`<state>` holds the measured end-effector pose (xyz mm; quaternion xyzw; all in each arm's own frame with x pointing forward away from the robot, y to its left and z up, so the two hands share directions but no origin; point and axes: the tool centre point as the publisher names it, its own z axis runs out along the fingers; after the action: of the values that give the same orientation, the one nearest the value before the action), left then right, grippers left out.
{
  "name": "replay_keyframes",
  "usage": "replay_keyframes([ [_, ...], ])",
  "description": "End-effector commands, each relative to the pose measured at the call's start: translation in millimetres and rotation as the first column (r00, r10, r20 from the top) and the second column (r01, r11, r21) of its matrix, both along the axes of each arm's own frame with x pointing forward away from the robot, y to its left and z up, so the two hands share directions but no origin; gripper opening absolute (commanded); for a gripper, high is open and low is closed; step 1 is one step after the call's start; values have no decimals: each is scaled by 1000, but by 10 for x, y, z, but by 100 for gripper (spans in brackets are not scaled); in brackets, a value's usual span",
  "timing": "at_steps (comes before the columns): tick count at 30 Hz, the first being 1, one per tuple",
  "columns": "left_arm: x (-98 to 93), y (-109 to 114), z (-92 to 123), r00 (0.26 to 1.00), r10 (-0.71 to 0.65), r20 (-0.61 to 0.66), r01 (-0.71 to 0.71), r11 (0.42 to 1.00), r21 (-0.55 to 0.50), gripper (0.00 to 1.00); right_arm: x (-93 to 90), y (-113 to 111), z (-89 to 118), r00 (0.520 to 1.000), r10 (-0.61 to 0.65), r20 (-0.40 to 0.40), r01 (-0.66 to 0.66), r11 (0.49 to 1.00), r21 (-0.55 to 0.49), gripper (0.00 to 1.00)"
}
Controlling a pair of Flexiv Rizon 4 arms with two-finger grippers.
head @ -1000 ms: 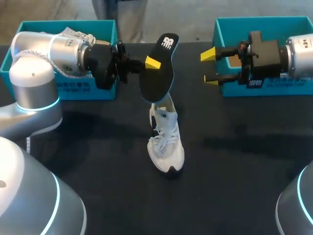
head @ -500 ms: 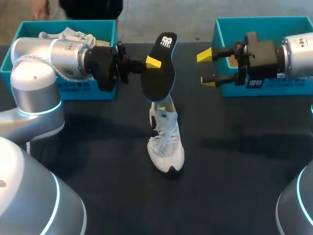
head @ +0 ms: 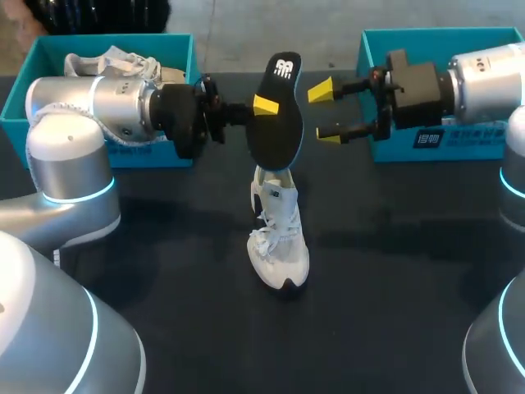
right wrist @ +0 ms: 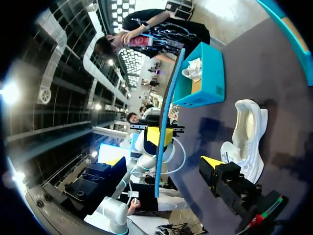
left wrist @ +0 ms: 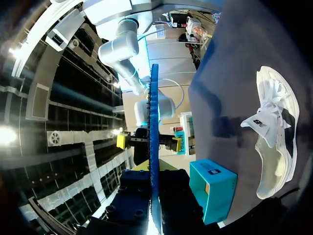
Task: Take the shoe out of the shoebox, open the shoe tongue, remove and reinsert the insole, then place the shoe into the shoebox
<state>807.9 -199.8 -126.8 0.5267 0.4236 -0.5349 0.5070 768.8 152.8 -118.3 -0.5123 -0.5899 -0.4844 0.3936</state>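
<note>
left gripper (head: 261, 105): you grip the insole (head: 277, 123) edge-on.
right gripper (head: 325, 113): fingers wide apart, empty.
change: your right gripper moved nearer the insole.

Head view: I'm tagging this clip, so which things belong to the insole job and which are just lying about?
Job in hand: insole, clamped in the left gripper; white shoe on the table; open right gripper; right shoebox, probably the shoe's own.
Lying about: left shoebox; second shoe inside it.
</note>
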Motion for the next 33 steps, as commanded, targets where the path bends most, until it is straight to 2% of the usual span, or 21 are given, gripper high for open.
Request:
replay_keyframes([
  [1,0,-78,-12,1000,14,0,-14,1000,-4,0,94,174,-62,1000,26,-10,-26,1000,4,100],
  [3,9,-97,-13,1000,23,-1,-23,1000,-6,0,86,219,-79,999,32,-11,-32,999,8,100],
  [6,14,-122,-8,1000,28,-2,-28,1000,-12,0,77,266,-99,999,36,-15,-36,999,12,87],
  [8,22,-139,-1,999,44,1,-44,999,-20,0,71,289,-110,999,37,-15,-36,999,13,74],
  [10,34,-146,1,999,50,-2,-50,998,-26,0,60,309,-118,999,37,-16,-37,999,16,70],
  [12,40,-150,1,999,52,-3,-52,998,-28,0,51,318,-132,999,37,-18,-36,999,19,53],
  [13,42,-151,2,999,53,-3,-53,998,-28,0,46,323,-134,999,36,-19,-36,999,20,50],
  [33,62,-153,13,998,61,-11,-62,997,-45,0,17,307,-162,999,27,-18,-27,999,30,33],
])
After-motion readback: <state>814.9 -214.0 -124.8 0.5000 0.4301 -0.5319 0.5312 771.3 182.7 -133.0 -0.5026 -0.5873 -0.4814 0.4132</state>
